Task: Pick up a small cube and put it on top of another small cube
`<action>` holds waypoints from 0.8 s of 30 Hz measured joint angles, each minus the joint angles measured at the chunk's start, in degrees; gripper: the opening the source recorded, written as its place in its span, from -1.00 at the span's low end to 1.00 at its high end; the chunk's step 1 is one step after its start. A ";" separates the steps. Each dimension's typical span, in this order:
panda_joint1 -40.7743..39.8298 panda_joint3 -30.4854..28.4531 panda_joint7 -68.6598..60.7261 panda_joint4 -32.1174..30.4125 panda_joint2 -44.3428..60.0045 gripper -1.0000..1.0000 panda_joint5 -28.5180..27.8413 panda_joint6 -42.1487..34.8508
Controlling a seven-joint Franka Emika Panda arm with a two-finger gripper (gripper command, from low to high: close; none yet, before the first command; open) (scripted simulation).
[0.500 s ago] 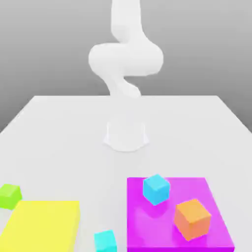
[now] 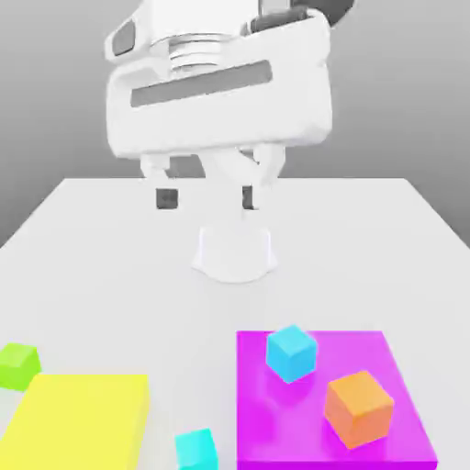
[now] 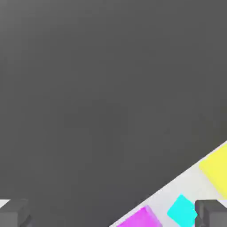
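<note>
We find the small turquoise cube [image 2: 195,450] on bare table [image 2: 110,266] at the near edge, between the yellow slab [image 2: 78,418] and the magenta mat [image 2: 326,404]. The sky-blue cube [image 2: 292,352] sits on that mat's far side. Our gripper [image 2: 206,196] hangs high toward the table's far edge, fingers apart and empty, so the turquoise cube lies nearward and well below.

A turquoise small cube [image 2: 195,449], a sky-blue cube [image 2: 292,352], an orange cube [image 2: 359,408] and a lime-green cube [image 2: 18,364] are seen; magenta pad [image 2: 275,431], yellow block [image 2: 78,422], white bench [image 2: 110,266].
</note>
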 joint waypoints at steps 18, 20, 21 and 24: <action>2.21 -4.78 31.54 -0.72 35.19 -1.00 -4.76 16.93; 2.21 -4.78 31.54 -0.72 35.19 -1.00 -4.77 16.99; 2.21 -4.78 31.55 -0.72 35.19 -1.00 -4.77 17.05; 2.23 -4.81 31.61 -0.63 35.64 -1.00 -4.80 17.37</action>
